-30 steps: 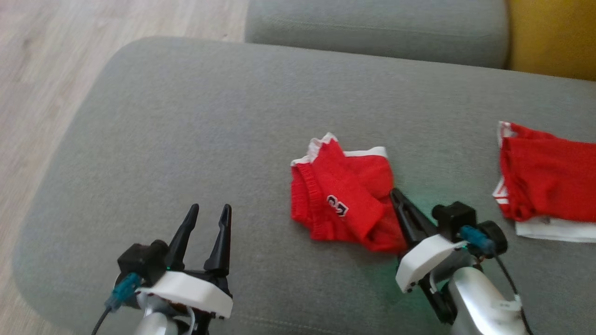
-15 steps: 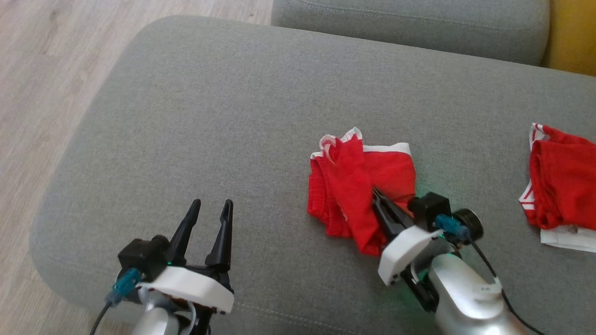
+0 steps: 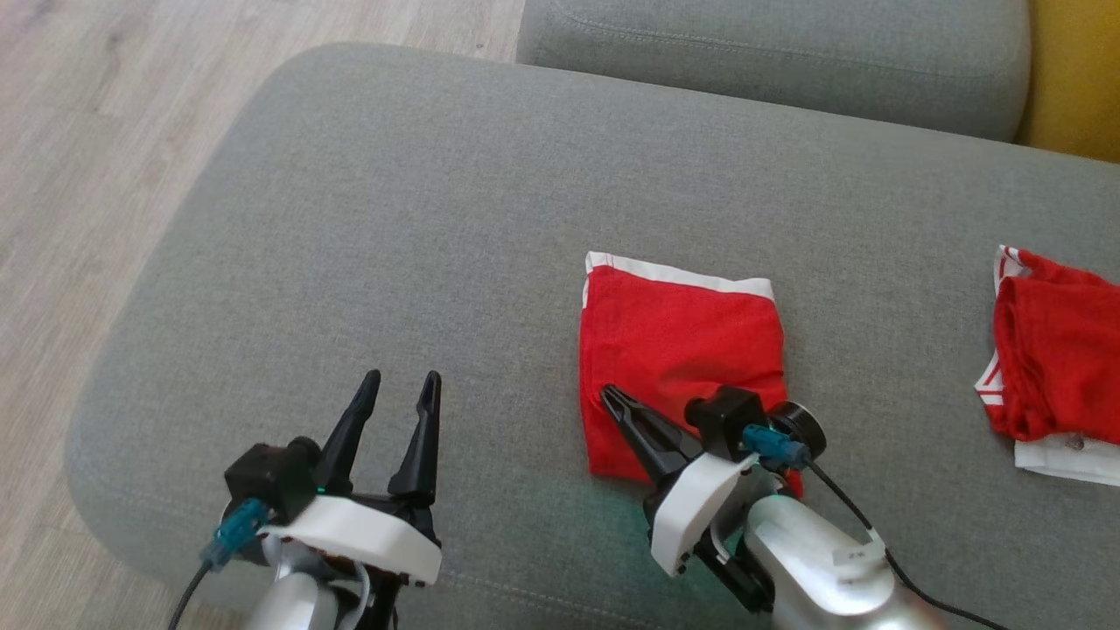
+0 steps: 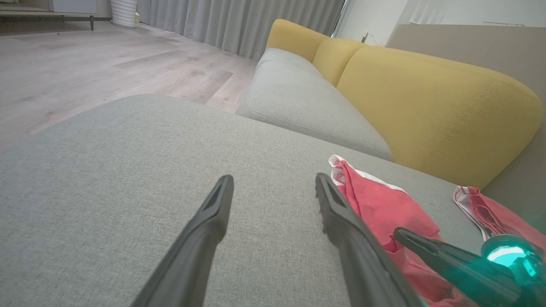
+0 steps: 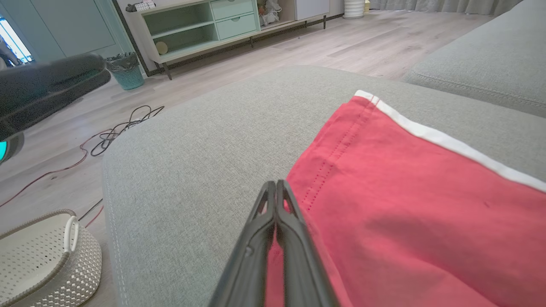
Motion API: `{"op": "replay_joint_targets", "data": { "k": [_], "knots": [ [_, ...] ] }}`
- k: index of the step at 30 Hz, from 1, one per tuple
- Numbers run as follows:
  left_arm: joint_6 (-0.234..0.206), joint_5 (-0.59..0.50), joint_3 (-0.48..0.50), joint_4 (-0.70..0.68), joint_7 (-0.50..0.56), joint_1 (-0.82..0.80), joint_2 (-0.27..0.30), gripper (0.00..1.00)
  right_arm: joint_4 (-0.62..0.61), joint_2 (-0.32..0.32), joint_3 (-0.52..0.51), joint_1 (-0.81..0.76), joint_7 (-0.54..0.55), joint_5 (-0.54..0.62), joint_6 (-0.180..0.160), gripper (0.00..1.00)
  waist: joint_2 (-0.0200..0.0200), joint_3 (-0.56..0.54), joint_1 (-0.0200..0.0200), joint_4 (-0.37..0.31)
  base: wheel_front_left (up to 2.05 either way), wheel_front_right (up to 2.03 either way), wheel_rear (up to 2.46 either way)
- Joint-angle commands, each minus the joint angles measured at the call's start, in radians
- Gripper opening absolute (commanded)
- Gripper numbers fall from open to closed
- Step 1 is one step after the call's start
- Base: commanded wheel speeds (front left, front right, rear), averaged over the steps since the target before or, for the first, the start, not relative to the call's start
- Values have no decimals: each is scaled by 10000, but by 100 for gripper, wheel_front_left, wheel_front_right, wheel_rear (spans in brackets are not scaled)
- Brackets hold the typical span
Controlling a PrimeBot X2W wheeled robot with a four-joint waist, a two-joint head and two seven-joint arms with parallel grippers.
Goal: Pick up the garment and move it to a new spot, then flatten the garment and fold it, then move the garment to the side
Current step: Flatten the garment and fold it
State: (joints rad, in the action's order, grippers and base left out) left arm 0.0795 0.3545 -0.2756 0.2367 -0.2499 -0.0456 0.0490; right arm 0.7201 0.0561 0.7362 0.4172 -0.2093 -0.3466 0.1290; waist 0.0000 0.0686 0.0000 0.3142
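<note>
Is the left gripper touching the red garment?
No, the left gripper stands open over bare grey cushion, well apart from the red garment.

Red garment (image 3: 678, 341): in the head view, its lower right corner is hidden behind the right gripper (image 3: 605, 392) and wrist.
Grip: fingers are pressed together at the garment's edge; cannot tell whether cloth is caught between them.
2nd red garment (image 3: 1054, 367): cut off by the head view's right edge.
White cloth (image 3: 1072, 459): partly under it, also cut off.
Basket (image 5: 42, 256): cut by the right wrist view's left and bottom edges.
</note>
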Motion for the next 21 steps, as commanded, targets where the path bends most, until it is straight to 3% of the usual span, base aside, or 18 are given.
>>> {"op": "replay_joint_targets", "data": {
  "k": [1, 8, 14, 21],
  "knots": [
    [13, -1, 309, -259, -118, -338, 12, 100, -244, -59, 157, 332, -43, -174, 17, 0, 0, -30, 0, 14, 0, 0, 0],
    [-29, -72, 456, -265, -118, -161, 12, 100, -54, -59, -229, 583, -238, -325, 17, 0, 0, -296, 0, -210, 0, 0, 0],
    [-56, -105, 613, -434, -118, -63, 12, 100, 315, -59, -1740, 688, -413, 575, 17, 0, 0, -559, 0, -706, 0, 0, 0],
    [-106, -77, 763, -643, -118, -1, 12, 100, -159, -59, -3389, 108, -495, 1635, 17, 0, 0, -758, 0, -1273, 0, 0, 0]
  ]
}}
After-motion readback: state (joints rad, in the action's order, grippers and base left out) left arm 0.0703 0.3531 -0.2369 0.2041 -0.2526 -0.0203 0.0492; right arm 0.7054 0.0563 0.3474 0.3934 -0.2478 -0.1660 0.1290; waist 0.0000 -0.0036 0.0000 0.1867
